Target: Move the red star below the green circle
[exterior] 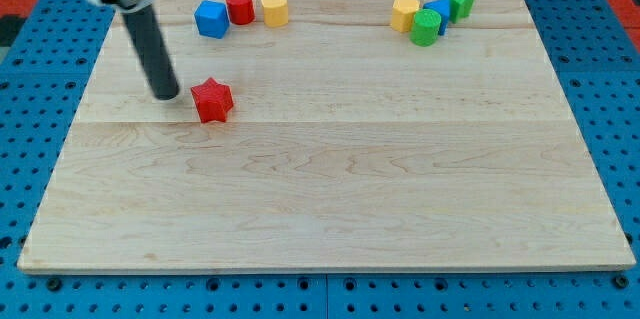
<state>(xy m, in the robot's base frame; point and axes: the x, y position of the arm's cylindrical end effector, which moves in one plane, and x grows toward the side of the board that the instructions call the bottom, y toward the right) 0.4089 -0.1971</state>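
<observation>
The red star (212, 100) lies on the wooden board at the view's upper left. The green circle (426, 28) sits at the view's upper right, touching a blue block (438, 14). My tip (165, 94) rests on the board just left of the red star, a small gap apart from it. The rod rises from the tip toward the view's top left.
A blue block (211, 19), a red cylinder (239, 6) and a yellow block (274, 9) stand in a row at the top left. A yellow block (405, 13) and a green star-like block (459, 1) flank the blue block near the green circle. The board (330, 189) lies on a blue pegboard.
</observation>
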